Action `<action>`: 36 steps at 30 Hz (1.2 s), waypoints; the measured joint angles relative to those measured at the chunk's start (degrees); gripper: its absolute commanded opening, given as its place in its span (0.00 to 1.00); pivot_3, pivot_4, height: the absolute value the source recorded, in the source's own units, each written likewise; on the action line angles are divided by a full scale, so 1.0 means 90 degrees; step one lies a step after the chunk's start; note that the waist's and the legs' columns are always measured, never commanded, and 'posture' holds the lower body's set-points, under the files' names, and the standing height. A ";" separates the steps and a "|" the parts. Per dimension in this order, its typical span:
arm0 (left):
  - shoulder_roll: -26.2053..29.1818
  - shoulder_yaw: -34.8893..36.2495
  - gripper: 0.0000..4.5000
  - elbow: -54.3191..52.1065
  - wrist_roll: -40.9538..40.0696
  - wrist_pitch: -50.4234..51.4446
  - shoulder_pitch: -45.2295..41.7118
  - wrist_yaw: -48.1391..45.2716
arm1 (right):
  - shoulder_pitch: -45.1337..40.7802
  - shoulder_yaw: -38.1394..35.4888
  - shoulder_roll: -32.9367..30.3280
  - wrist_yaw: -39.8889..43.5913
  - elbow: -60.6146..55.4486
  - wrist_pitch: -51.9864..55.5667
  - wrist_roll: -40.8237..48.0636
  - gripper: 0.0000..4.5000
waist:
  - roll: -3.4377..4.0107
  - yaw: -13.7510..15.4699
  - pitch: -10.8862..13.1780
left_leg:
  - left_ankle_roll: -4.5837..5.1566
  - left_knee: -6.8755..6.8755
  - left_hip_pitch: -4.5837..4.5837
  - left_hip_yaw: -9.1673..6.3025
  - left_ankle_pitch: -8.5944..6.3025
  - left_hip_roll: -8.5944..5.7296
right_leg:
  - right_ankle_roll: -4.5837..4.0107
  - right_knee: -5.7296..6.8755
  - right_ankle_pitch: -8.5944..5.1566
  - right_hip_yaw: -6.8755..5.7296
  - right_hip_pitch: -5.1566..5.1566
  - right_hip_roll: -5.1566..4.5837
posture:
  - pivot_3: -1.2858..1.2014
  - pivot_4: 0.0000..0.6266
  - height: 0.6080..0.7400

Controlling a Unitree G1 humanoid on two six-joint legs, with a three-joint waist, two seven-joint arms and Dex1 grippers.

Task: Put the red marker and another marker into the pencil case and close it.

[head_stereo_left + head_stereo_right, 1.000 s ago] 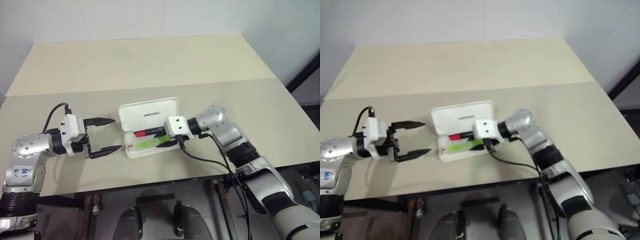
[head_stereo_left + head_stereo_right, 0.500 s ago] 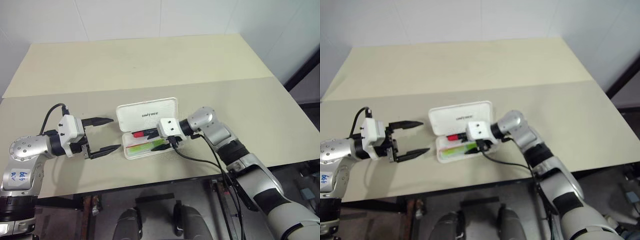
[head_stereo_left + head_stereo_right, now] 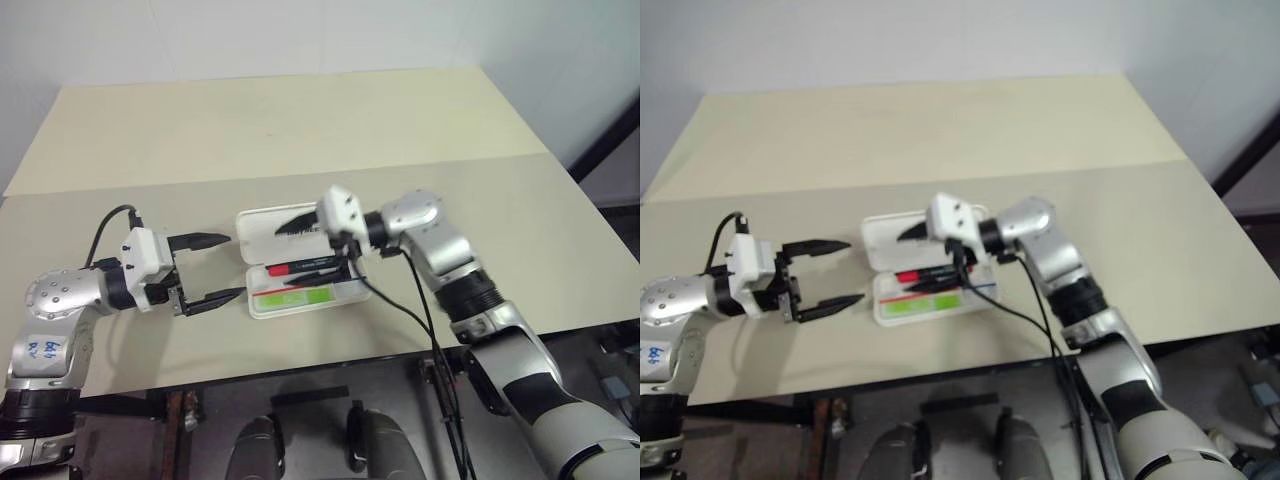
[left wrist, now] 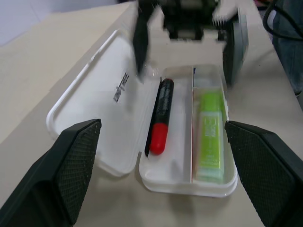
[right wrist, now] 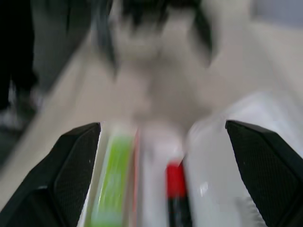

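The white pencil case (image 3: 258, 236) lies open on the table, its lid flat on the far side. In its tray the red marker (image 3: 280, 270) lies beside the lid, and the green marker (image 3: 290, 298) lies in the front compartment. My right gripper (image 3: 288, 255) hovers open above the case and points left, holding nothing. My left gripper (image 3: 232, 267) stands open just left of the case, level with it and empty. The left wrist view looks into the tray, with the red marker (image 4: 160, 118), the green marker (image 4: 208, 132) and the right gripper (image 4: 185, 71) beyond.
The case sits near the front edge of the beige table (image 3: 300, 130), which has a seam running across its middle. A black cable (image 3: 400, 310) hangs from my right wrist past the tray's right end and over the table edge.
My right gripper has opened and lifted from the tray to above the case. The green marker stays lying in the tray. The left arm has not moved.
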 measured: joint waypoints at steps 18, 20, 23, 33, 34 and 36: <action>-0.0719 -0.0868 1.00 0.0766 0.0071 -0.0200 -0.0818 -0.0304 | 0.4886 -0.3344 -0.1772 -0.3780 -0.3613 0.2339 0.0330 0.99 | -0.0027 0.0097 -0.0017 | 0.0037 0.0029 0.0016 0.0029 -0.0039 0.0008 | -0.0009 -0.0012 -0.0001 -0.0027 0.0002 -0.0010 | 0.52 0.24 1.00; -0.0767 -0.0925 1.00 0.0793 0.0086 -0.0202 -0.0880 -0.0356 | 0.5150 -0.3505 -0.1607 -0.4234 -0.3834 0.2483 0.0326 0.99 | -0.0027 0.0091 -0.0017 | 0.0040 0.0033 0.0014 0.0030 -0.0040 0.0007 | -0.0008 -0.0011 0.0000 -0.0025 0.0002 -0.0011 | 0.52 0.24 1.00; -0.0822 -0.0995 1.00 0.0832 0.0089 -0.0206 -0.1002 -0.0392 | 0.5534 -0.3686 -0.1385 -0.4686 -0.4152 0.2638 0.0354 0.99 | -0.0030 0.0094 -0.0020 | 0.0044 0.0034 0.0015 0.0026 -0.0044 0.0008 | -0.0010 -0.0010 -0.0001 -0.0026 0.0003 -0.0008 | 0.52 0.24 1.00; -0.0884 -0.1086 1.00 0.0983 0.0093 -0.0196 -0.1093 -0.0509 | 0.6798 -0.3692 -0.0362 -0.5551 -0.4318 0.2833 0.0486 0.99 | -0.0032 0.0090 -0.0023 | 0.0055 0.0043 0.0014 0.0023 -0.0049 0.0007 | -0.0007 -0.0010 -0.0001 -0.0025 0.0007 -0.0009 | 0.52 0.24 1.00; -0.0876 -0.1083 1.00 0.0986 0.0094 -0.0193 -0.1095 -0.0510 | 0.6808 -0.3667 -0.0329 -0.5580 -0.4293 0.2757 0.0485 0.99 | -0.0032 0.0087 -0.0023 | 0.0055 0.0043 0.0014 0.0024 -0.0049 0.0006 | -0.0007 -0.0009 -0.0001 -0.0025 0.0008 -0.0010 | 0.52 0.24 1.00; -0.0867 -0.1080 1.00 0.0985 0.0093 -0.0192 -0.1111 -0.0510 | 0.6819 -0.3636 -0.0291 -0.5631 -0.4228 0.2635 0.0477 0.99 | -0.0033 0.0083 -0.0025 | 0.0055 0.0044 0.0015 0.0024 -0.0049 0.0007 | -0.0007 -0.0010 0.0000 -0.0024 0.0010 -0.0010 | 0.52 0.24 1.00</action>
